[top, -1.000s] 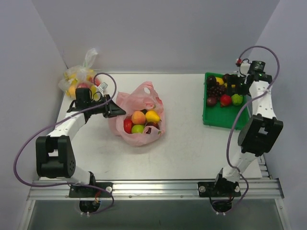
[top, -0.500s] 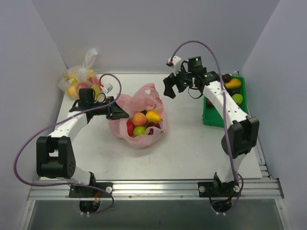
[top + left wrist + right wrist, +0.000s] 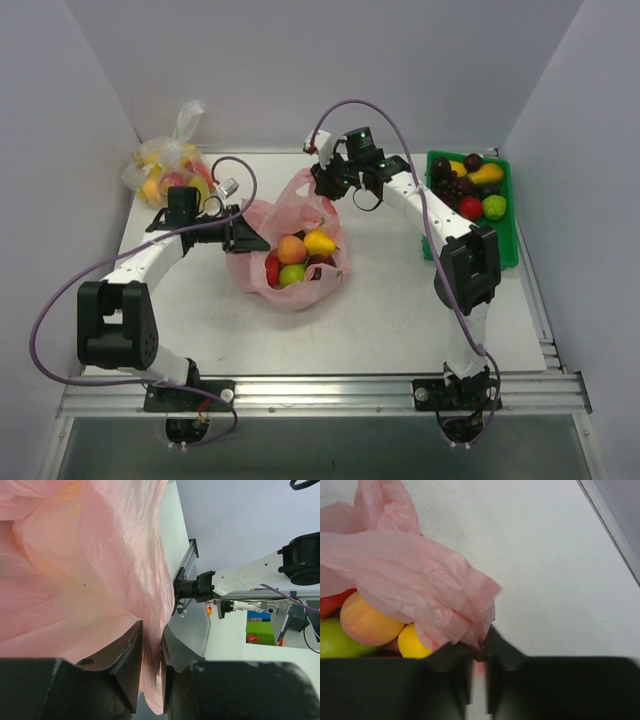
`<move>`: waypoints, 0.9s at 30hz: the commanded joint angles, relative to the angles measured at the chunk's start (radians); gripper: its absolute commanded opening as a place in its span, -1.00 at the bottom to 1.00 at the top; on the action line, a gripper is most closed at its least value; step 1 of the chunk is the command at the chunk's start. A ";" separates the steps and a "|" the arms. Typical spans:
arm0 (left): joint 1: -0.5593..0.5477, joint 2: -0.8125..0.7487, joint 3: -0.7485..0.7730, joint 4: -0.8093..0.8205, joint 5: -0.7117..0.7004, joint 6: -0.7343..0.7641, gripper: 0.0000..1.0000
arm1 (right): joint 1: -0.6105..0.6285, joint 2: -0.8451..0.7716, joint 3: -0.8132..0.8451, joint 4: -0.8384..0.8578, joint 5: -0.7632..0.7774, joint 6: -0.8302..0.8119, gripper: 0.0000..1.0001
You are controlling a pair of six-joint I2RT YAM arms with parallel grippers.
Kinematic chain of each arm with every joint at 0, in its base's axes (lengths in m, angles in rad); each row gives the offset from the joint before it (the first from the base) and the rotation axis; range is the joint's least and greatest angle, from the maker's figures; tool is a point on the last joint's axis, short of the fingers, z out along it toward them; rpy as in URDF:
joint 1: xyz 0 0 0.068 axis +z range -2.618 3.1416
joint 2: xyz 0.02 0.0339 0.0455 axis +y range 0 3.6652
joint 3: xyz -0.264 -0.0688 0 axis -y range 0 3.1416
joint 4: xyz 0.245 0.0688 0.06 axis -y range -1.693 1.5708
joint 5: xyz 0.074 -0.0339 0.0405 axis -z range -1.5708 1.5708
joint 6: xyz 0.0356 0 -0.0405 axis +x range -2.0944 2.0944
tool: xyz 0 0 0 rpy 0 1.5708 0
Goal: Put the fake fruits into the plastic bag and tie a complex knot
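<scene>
1. The plastic bag (image 3: 297,290) is lying open on the counter (image 3: 380,320) at the centre of the top view, holding several fake fruits (image 3: 300,255).
2. My left hand (image 3: 243,232) is pinching the bag's left rim, its fingers nearly closed on the film.
3. My right hand (image 3: 325,180) is nipping the bag's upper handle loop, almost shut on it. The bite is looking thin, so pulling hard is risking a slip or a tear.
4. Spare fruits (image 3: 468,190) are sitting in the green tray (image 3: 506,238) at upper right. Knotting now is risking leaving them out.
</scene>
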 commanded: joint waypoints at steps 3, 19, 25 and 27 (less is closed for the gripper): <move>0.003 0.037 0.125 -0.092 -0.016 0.126 -0.40 | -0.008 -0.107 -0.028 0.034 0.035 0.053 -1.00; -0.098 -0.075 0.532 -0.354 -0.286 0.583 0.48 | -0.100 -0.562 -0.481 -0.170 0.008 0.537 -1.00; -0.385 -0.221 0.432 -0.618 -0.377 1.077 0.18 | -0.100 -0.610 -0.569 -0.176 0.005 0.575 -1.00; -0.484 -0.230 0.357 -0.667 -0.525 1.210 0.00 | -0.101 -0.616 -0.578 -0.184 0.002 0.573 -1.00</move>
